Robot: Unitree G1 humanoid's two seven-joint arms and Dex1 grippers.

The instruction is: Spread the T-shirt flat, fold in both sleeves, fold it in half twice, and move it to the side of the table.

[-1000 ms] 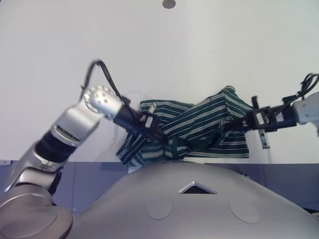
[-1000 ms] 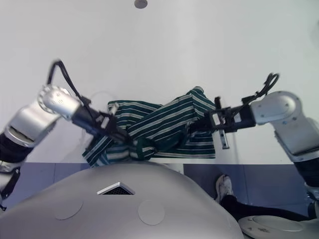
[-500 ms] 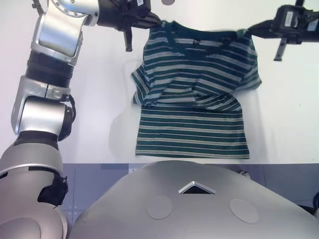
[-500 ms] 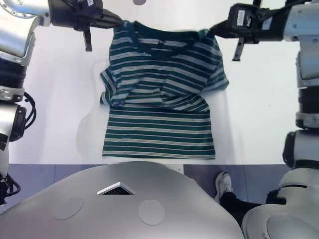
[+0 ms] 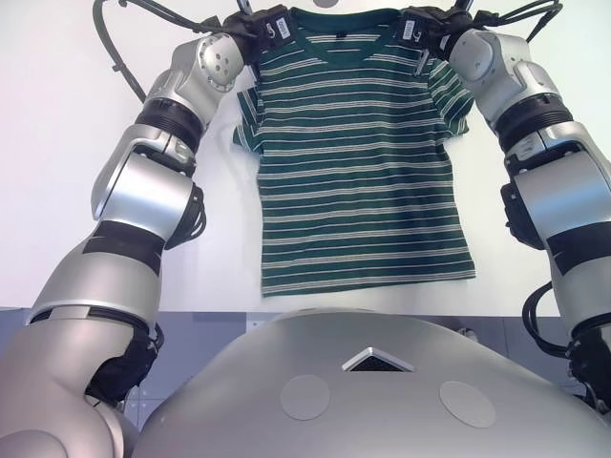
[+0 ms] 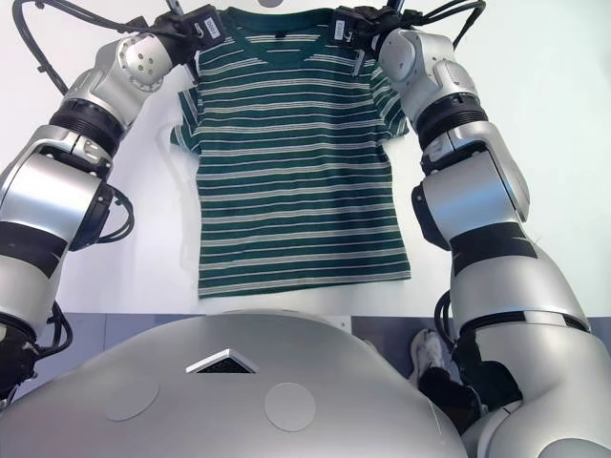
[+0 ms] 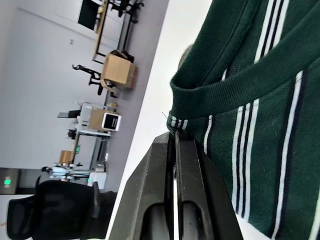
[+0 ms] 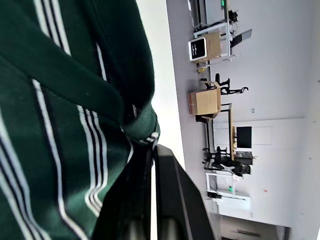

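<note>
Lying face-up on the white tabletop (image 5: 43, 143), the dark green, white-striped knit T-shirt (image 5: 358, 162) has its collar at the far end and its hem (image 5: 368, 277) nearest the robot. Its long axis therefore runs far to near, roughly midway between the two arms. The body panel looks smooth, with both short sleeves splayed outward. The left sleeve (image 5: 246, 124) seems a little bunched at its edge, and the right sleeve (image 5: 456, 100) lies flatter.

The left claw (image 7: 176, 137) is clenched on the fabric right beside the collar band at the left shoulder, its fingers pressed together with the striped edge caught at their tips. The right claw (image 8: 152, 150) is clamped the same way on the right shoulder, next to the ribbed neckline. Both sit at the shirt's far corners, low to the tabletop.

Judging by how things lie, the spreading step is about finished and the sleeves come next. What matters for that move is that each sleeve lies just nearward and outward of the claw on its own side, so the left arm is closer to the left sleeve and the right arm to the right one. Each fold would have to travel inward, across the long axis, toward the shirt's centre line. A crooked pull could skew the flat body panel.
</note>
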